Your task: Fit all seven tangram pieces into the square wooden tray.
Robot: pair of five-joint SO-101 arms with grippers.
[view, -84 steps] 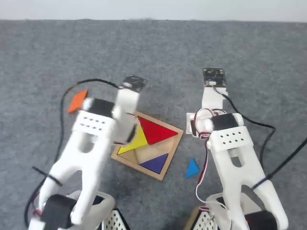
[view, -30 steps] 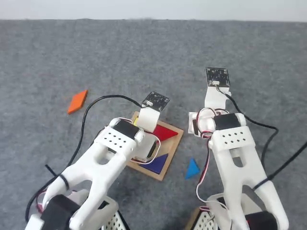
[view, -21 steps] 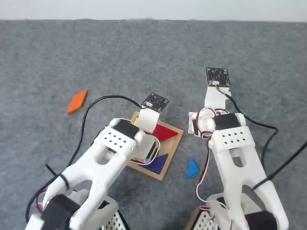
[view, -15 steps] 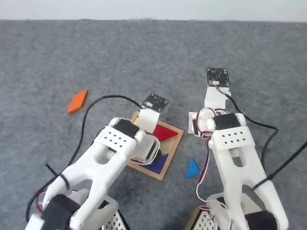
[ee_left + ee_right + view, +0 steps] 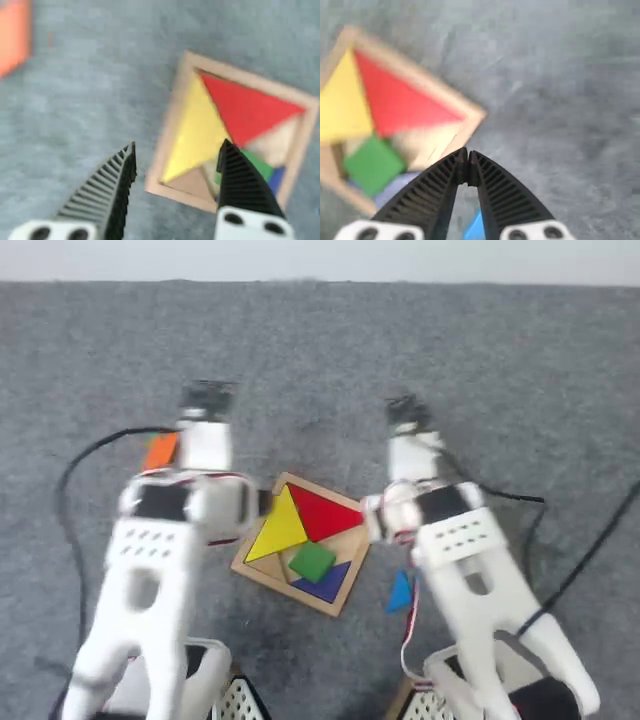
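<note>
Left claw (image 5: 178,145) wide, empty, withdrawn toward 9 o'clock | right claw (image 5: 468,152) pinched closed | green square (image 5: 313,561) newly laid askew in tray (image 5: 280,587) | orange piece (image 5: 158,450), blue triangle (image 5: 400,592) still outside.

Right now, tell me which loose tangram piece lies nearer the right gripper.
The light blue triangle, close beside the right gripper; the orange piece lies beyond the tray, near the left arm.

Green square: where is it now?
In the high view, near the middle, the green square lies in the tray, between the yellow triangle and the dark blue piece.
</note>
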